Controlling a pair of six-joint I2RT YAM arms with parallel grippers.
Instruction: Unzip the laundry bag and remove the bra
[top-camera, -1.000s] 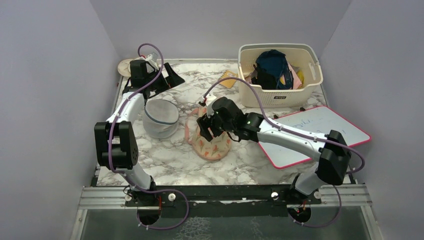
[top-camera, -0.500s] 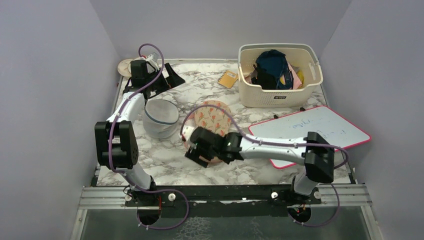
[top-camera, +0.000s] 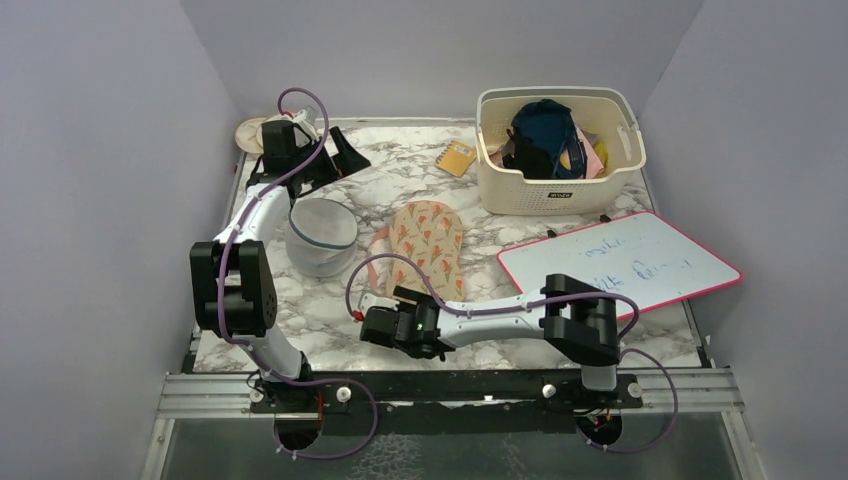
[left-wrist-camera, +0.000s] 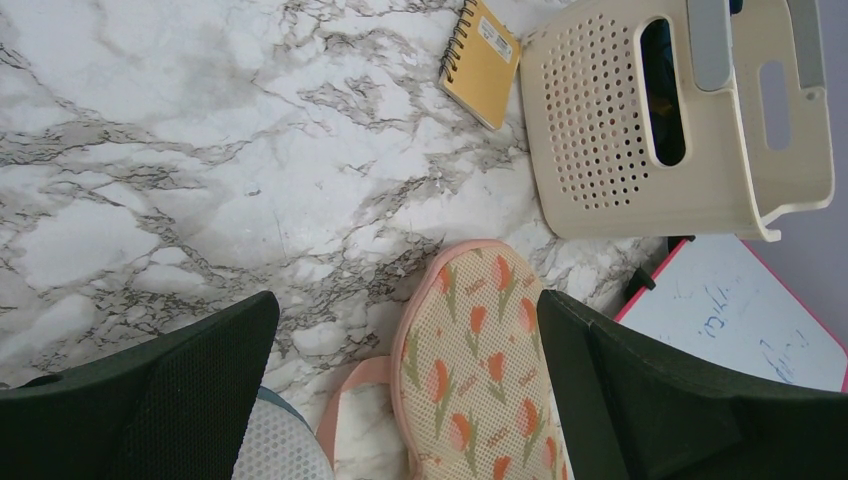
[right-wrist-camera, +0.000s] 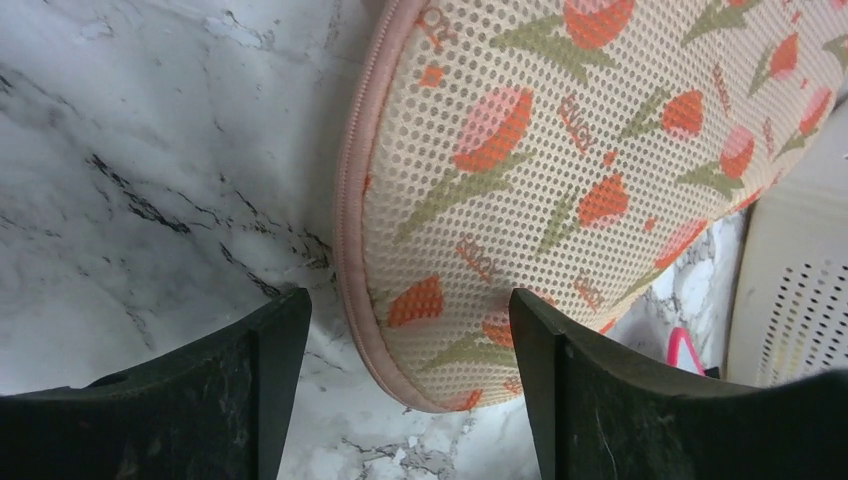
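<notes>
Two grippers are in view, and neither holds anything. The laundry bag (top-camera: 428, 243) lies flat on the marble table (top-camera: 330, 305), near its middle, printed side up. Its long axis runs from the near side toward the far side. A pink strap loop (top-camera: 376, 252) lies on the table at the bag's left edge.

The right gripper (right-wrist-camera: 407, 300) sits low over the table, just short of the bag's near end. Its jaws stand apart, with nothing between them. In the right wrist view, the bag's pink-edged rim shows in the gap beyond the fingertips.

The left gripper (top-camera: 338, 152) is at the far left of the table, well apart from the bag, with its jaws spread wide.

A white mesh dome (top-camera: 320, 235) with a blue rim stands just to the left of the bag. A cream plastic basket (top-camera: 560, 190) holding dark clothing stands at the far right, with a yellow spiral notepad (top-camera: 458, 157) beside it. A pink-framed whiteboard (top-camera: 620, 265) lies to the right of the bag.
</notes>
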